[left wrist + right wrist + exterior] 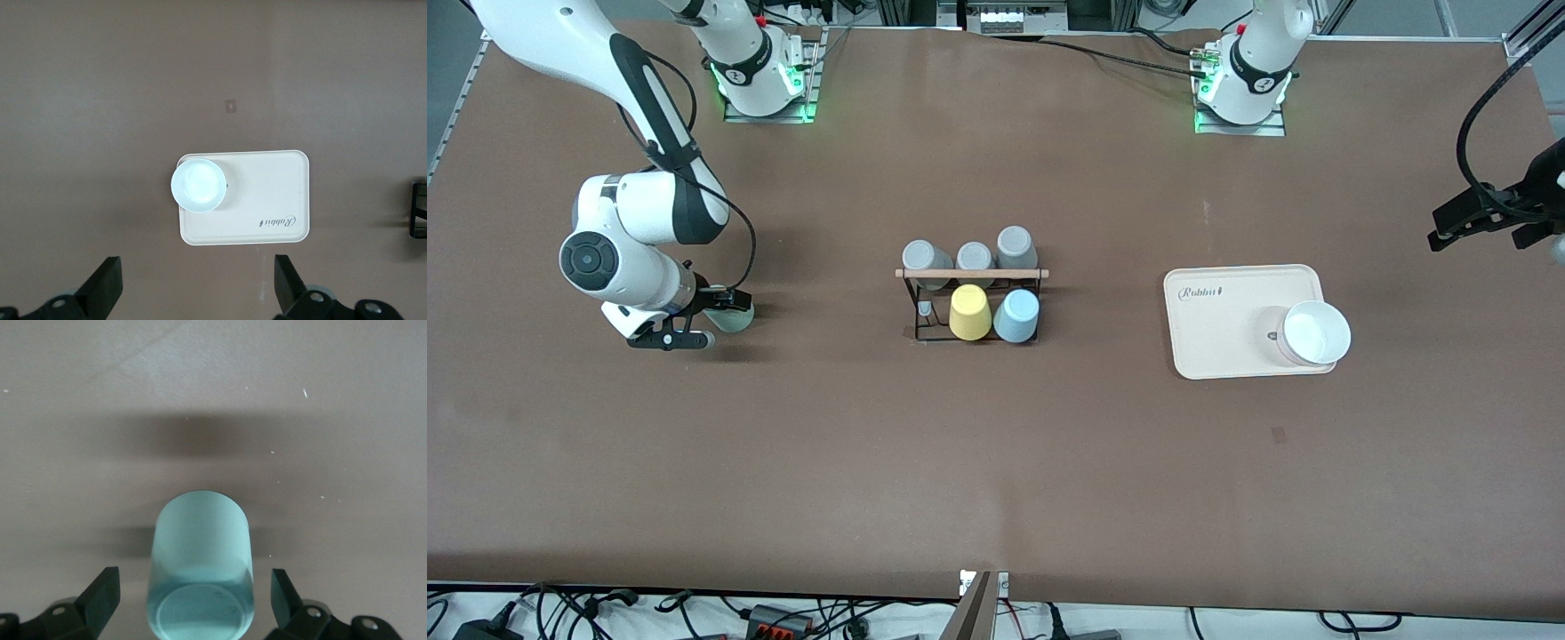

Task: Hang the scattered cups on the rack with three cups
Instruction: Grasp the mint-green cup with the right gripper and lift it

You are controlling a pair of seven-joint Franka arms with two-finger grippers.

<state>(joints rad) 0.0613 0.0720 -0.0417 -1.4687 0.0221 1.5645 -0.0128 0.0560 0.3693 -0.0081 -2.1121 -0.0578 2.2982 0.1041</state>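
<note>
Right hand straddles mint cup; white bowl on cream tray

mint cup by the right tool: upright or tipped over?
Upright. The mint cup stands on the table, base toward the wrist camera, between the open fingers of the right tool.

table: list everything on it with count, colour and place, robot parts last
rack: 1, black wire with wooden rod, mid-table
grey cups: 3, on the rack's row farther from the front camera
yellow cup: 1, rack's nearer row
light blue cup: 1, beside the yellow
mint cup: 1, standing between the right tool's fingers
tray: 1, cream, toward the left arm's end
white bowl: 1, on the tray
right tool: open around mint cup
left tool: open, above tray, waiting
</note>
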